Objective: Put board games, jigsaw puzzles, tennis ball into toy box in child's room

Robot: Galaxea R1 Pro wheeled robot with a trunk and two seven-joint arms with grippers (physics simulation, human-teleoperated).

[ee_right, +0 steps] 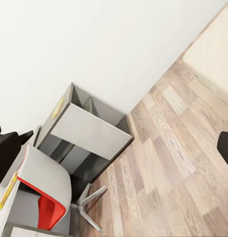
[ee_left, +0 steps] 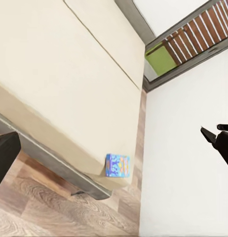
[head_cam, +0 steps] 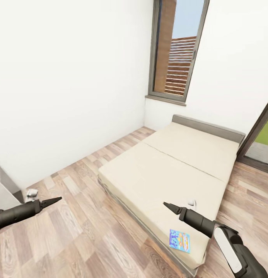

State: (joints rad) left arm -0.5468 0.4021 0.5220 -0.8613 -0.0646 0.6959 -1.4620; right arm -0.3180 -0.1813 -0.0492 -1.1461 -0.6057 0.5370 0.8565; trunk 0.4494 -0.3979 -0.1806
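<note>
One small blue printed board-game box (head_cam: pixel 180 240) lies on the wide cream bed (head_cam: pixel 157 173), just below the right fingers (head_cam: pixel 168 205). Both arms' fingers look spread wide open and carry nothing, the left fingers (head_cam: pixel 52 200) well aside over the wood-plank floor (head_cam: pixel 91 239), probably because the robot is only approaching.

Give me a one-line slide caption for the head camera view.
Both arms raised over the wood floor, facing the cream bed with one blue board game near its corner.
</note>
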